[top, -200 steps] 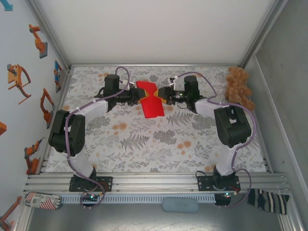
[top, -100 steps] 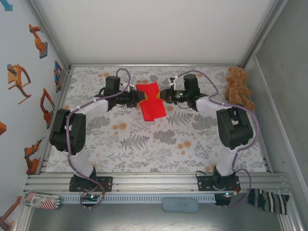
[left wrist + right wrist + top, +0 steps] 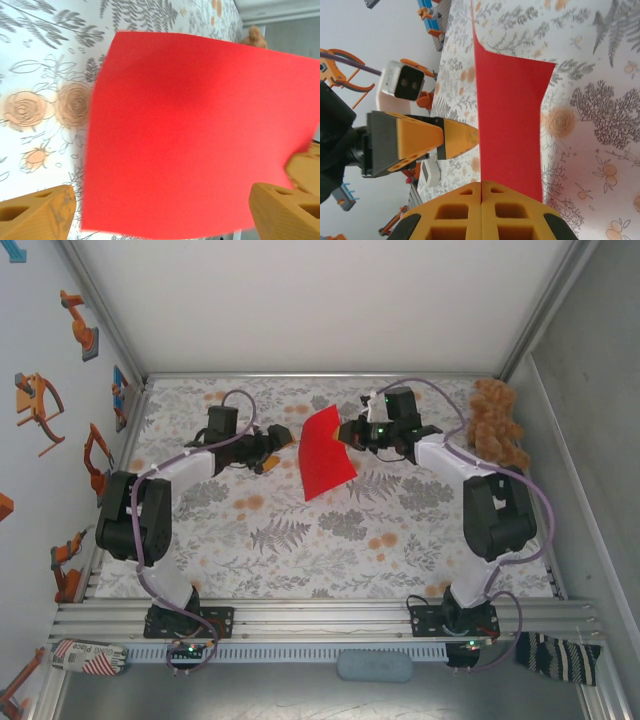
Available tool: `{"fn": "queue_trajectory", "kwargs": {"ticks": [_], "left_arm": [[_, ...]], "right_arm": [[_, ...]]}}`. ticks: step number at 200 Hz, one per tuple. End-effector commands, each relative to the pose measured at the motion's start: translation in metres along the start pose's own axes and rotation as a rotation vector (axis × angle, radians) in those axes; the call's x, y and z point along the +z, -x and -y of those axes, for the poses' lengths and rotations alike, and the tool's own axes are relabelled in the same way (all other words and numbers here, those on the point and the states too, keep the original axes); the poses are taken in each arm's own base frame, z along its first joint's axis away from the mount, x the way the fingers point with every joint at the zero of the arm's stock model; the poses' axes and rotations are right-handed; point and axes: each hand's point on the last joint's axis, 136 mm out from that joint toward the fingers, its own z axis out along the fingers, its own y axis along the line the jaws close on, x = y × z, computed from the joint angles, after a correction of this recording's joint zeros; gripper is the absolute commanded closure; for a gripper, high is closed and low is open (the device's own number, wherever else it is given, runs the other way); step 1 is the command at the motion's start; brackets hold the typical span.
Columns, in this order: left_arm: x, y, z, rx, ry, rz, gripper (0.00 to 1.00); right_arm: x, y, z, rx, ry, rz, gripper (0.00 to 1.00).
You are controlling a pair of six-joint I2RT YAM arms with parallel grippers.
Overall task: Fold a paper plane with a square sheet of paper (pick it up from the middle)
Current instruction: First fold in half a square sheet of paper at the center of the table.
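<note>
I log one square sheet of paper, red, held above the desk at far centre, its edge clamped in my right end effector. My left end effector stands apart, just beside the sheet.

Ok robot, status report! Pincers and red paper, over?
Right pincer shut on red sheet edge. Left pincer open, clear of it. Teddy bear far right, not in the way.

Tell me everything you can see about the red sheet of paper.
The red sheet is thin, plain, matte bright red paper, slightly bowed, with no print. The right pincer is shut on its edge, holding it tilted over the floral table. The left pincer stands open beside it, not gripping.
</note>
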Motion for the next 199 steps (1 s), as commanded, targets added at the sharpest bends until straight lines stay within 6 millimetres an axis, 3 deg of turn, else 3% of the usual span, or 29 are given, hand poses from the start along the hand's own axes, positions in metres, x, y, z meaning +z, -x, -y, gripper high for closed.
{"fn": "queue_trajectory", "kwargs": {"ticks": [1, 33, 56, 85, 146, 175, 199], "left_arm": [[-0.01, 0.012, 0.017, 0.006, -0.058, 0.094, 0.08], [-0.014, 0.013, 0.017, -0.007, -0.092, 0.138, 0.07], [-0.015, 0.014, 0.005, -0.037, -0.075, 0.168, 0.06], [-0.009, 0.007, -0.011, -0.075, -0.05, 0.153, 0.06], [0.008, -0.011, -0.034, -0.065, 0.103, 0.084, 0.08], [0.021, -0.024, -0.038, 0.014, 0.266, 0.012, 0.11], [0.037, -0.029, -0.036, 0.041, 0.303, -0.034, 0.15]], "right_arm": [[-0.011, 0.008, -0.013, -0.044, -0.039, 0.026, 1.0], [0.0, 0.012, -0.036, -0.042, 0.017, 0.042, 1.0], [0.019, 0.008, -0.036, -0.001, 0.042, 0.029, 1.0], [0.052, 0.003, -0.007, 0.147, 0.07, 0.01, 1.0], [0.088, -0.011, 0.054, 0.236, -0.012, -0.024, 1.0], [0.094, -0.02, 0.078, 0.238, -0.074, -0.045, 1.0], [0.095, -0.024, 0.089, 0.216, -0.113, -0.054, 1.0]]}}
